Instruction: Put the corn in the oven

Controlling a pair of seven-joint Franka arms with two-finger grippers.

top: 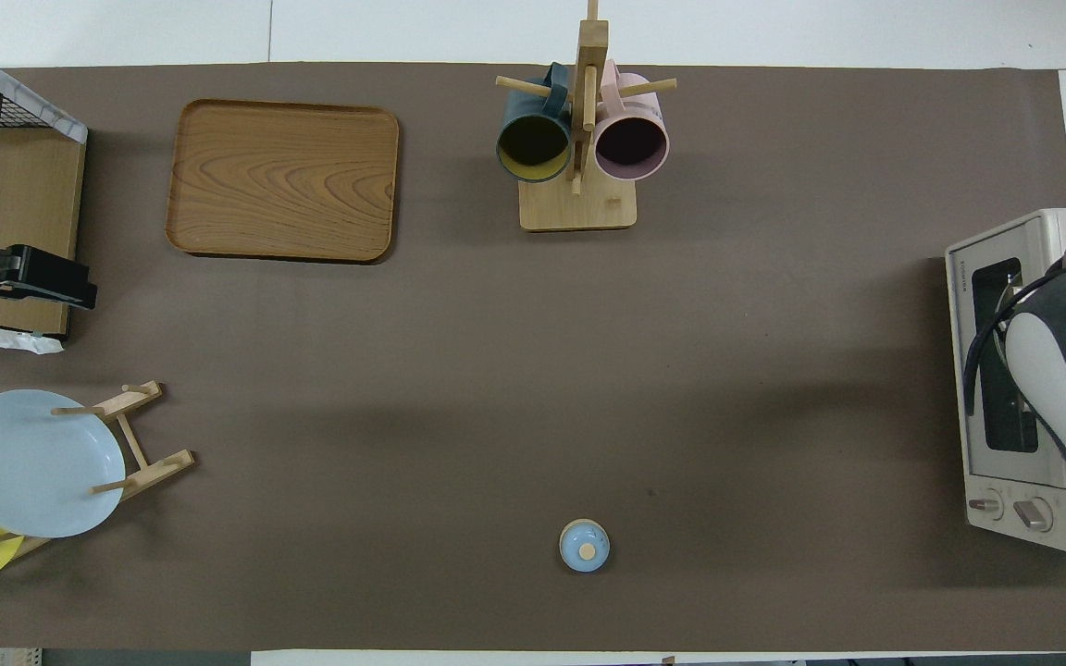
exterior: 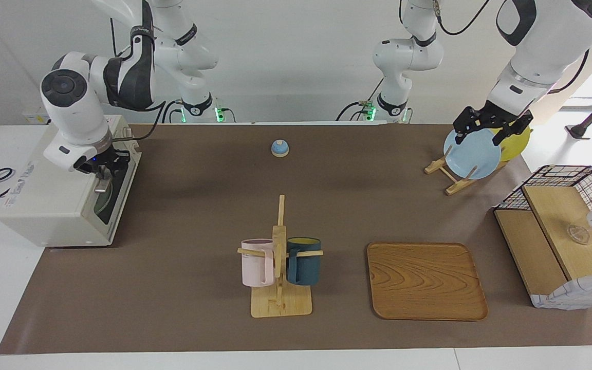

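Brown matting covers the table (exterior: 198,216), and the off-white oven (exterior: 59,200) at the right arm's end serves as the landmark. Its door is shut; through the dark glass a pale green rounded shape shows faintly, but the corn cannot be made out in either view. The right gripper (exterior: 103,172) sits at the top edge of the oven's door, by the metal handle, and whether its fingers grip the handle or have let go cannot be told. In the overhead view the right arm covers part of the oven's top and door. Away from the oven toward the left arm's end, a small blue bell (exterior: 280,148) sits close to the robots' edge, and a wooden mug rack (exterior: 279,272) carrying a pink mug (exterior: 257,262) and a dark blue mug (exterior: 303,260) stands farther from the robots than the oven. Further toward that end lies a wooden tray (exterior: 426,280). The left gripper (exterior: 491,126) waits with its fingers spread wide near a blue plate (exterior: 472,154) on a wooden stand, holding nothing, with a yellow plate (exterior: 514,141) just beside. A wire-and-wood basket (exterior: 563,231) stands at that end of the table.
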